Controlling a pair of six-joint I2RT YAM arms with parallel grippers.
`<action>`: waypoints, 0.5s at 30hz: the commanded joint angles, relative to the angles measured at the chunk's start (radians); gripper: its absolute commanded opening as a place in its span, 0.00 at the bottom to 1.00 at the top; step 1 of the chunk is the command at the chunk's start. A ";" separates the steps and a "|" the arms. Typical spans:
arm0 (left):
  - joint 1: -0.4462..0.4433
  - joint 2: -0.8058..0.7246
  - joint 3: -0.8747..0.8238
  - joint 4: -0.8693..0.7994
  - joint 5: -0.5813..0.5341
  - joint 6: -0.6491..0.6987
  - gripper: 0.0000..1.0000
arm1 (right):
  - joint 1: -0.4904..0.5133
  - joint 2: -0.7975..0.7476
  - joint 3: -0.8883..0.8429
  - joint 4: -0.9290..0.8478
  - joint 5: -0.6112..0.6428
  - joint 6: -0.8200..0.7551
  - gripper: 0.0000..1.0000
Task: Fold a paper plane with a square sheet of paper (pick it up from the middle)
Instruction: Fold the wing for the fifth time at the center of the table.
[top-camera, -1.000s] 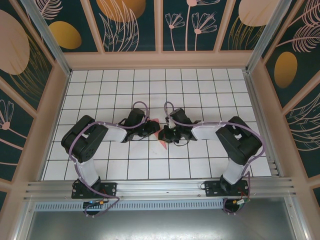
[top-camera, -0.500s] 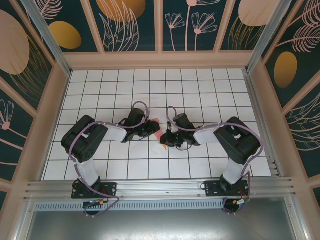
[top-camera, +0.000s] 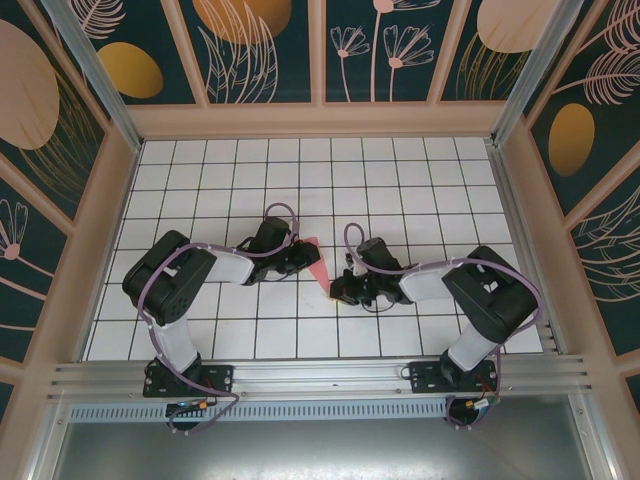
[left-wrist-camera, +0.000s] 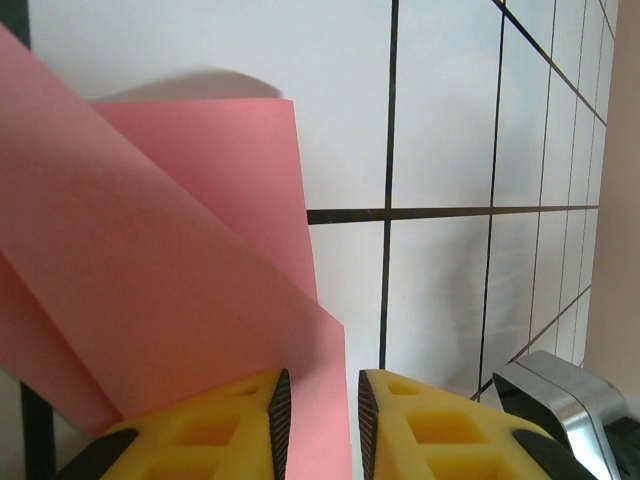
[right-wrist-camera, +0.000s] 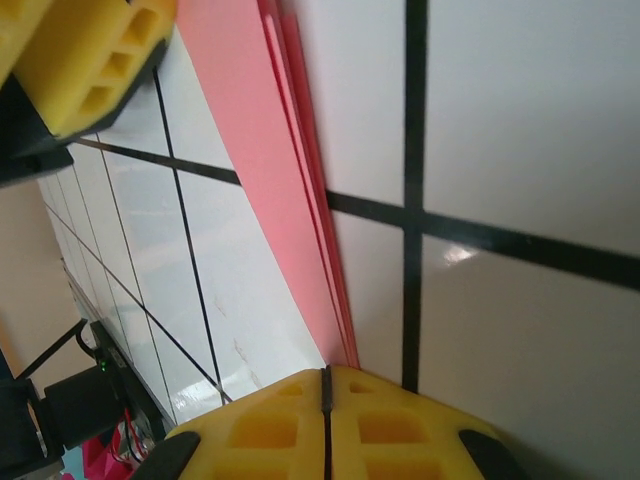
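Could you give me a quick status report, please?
Right tool shut on paper plane end. Left tool slightly open, paper between its jaws. Nothing in the way.

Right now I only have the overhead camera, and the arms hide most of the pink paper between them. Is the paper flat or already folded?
Observer: Folded. The left wrist view shows the paper lying in overlapping layers.
Operator: Are the left gripper's jaws closed?
Observer: No. The left gripper has a narrow gap between its jaws, with paper showing across it.
Operator: And the right one?
Observer: The right gripper is shut, jaws together, and the stacked paper edges run straight into its tip. I can't tell whether it pinches them.
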 joint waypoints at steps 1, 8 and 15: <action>-0.002 0.061 -0.018 -0.101 -0.074 0.030 0.29 | 0.012 -0.026 -0.035 -0.145 0.014 -0.004 0.09; -0.001 0.059 -0.020 -0.102 -0.071 0.034 0.28 | 0.013 -0.089 0.055 -0.262 0.067 -0.051 0.09; -0.002 0.058 -0.019 -0.103 -0.066 0.036 0.29 | 0.015 -0.067 0.229 -0.280 0.101 -0.098 0.09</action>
